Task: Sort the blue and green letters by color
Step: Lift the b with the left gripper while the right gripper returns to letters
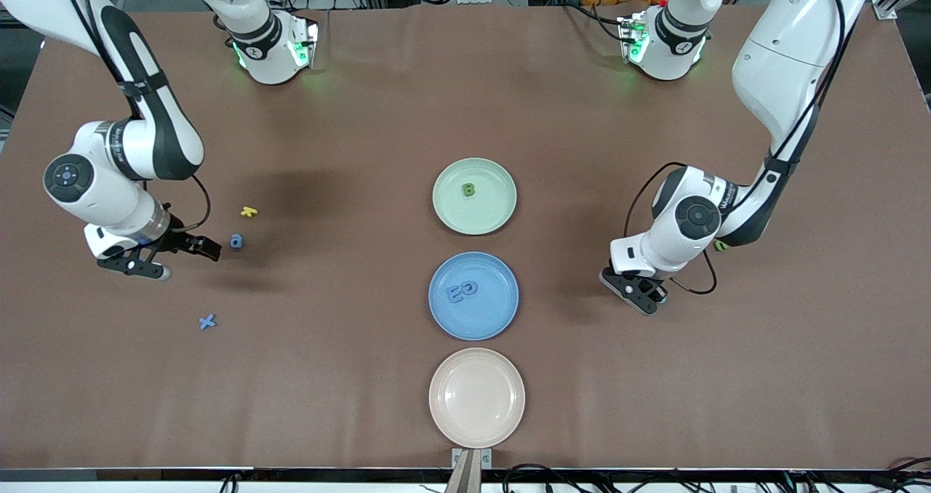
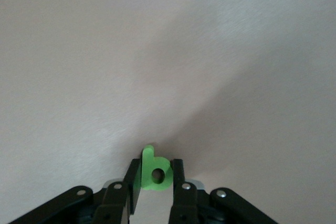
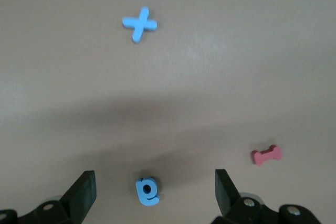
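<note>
Three plates stand in a row down mid-table: farthest plate (image 1: 474, 196) holding one letter (image 1: 470, 189); middle plate (image 1: 473, 296) holding two letters (image 1: 462, 290) side by side; nearest plate (image 1: 476, 397). Toward the right arm's end: a Y-shaped letter (image 1: 249, 211), a round letter (image 1: 236, 241) nearer the camera, an X-shaped letter (image 1: 208, 322) nearest.

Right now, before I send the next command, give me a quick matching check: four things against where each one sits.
Things:
1. green letter b
2. green letter B
3. blue letters E and C
4. blue letter X

Places:
A. on the blue plate
B. bare table, right arm's end
C. between the left gripper fingers
D. on the green plate

Pairs: 1-C, 2-D, 3-A, 4-B
</note>
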`<state>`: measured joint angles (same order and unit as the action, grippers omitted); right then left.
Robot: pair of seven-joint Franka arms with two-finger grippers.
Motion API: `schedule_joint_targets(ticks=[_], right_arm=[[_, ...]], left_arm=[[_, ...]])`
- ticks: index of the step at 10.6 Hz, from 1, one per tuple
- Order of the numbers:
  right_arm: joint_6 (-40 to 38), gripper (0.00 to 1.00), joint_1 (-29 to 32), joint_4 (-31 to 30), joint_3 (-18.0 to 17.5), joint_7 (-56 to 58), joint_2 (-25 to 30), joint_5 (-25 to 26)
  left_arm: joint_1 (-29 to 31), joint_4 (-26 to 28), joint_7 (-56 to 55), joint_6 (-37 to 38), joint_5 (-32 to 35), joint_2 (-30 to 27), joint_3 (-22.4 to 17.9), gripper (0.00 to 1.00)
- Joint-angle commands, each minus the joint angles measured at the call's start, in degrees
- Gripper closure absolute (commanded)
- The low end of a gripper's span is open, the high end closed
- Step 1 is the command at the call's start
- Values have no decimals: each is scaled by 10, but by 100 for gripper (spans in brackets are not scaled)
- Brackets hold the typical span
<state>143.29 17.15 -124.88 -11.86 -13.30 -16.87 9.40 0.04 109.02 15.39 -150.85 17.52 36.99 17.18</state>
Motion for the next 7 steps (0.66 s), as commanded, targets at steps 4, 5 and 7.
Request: schedule_joint_targets(ticks=[4, 5, 7], right_arm=[[129, 0, 8, -102, -10, -5, -23, 6], [152, 0, 9, -105, -10, -4, -39, 6], [163, 0, 10, -105, -10, -5, -52, 6]], left_arm=[[-15, -53, -201, 122, -28, -11, 86, 95], [-21, -51, -254, 136, -28, -13, 102, 95], [-37, -52, -379, 158, -28, -13, 140, 95]])
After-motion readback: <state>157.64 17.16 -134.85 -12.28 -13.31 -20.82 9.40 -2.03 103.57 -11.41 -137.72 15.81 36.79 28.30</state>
